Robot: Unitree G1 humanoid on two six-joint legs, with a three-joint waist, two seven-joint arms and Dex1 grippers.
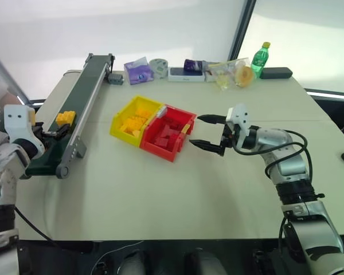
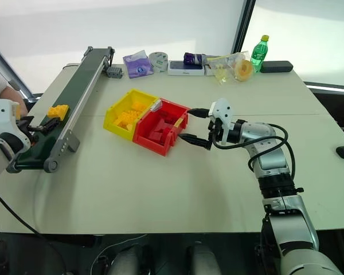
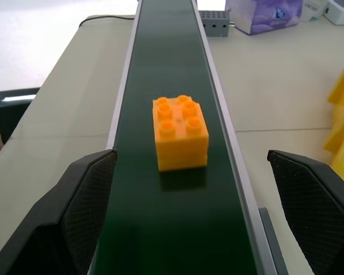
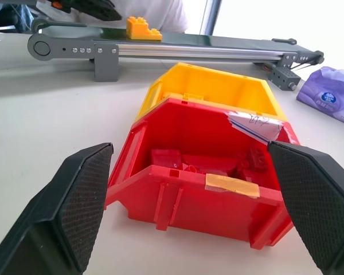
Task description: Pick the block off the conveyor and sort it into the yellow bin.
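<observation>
Black fingers of the left gripper are spread wide at the near end of the conveyor, so the block sits on the green belt just ahead with room either side. Right gripper, also gaping and empty, hovers beside the red bin. Yellow bin touches it on the conveyor side, with bare table between.

I could read no text anywhere; the white slip on the red bin bore handwriting too faint to make out.
</observation>
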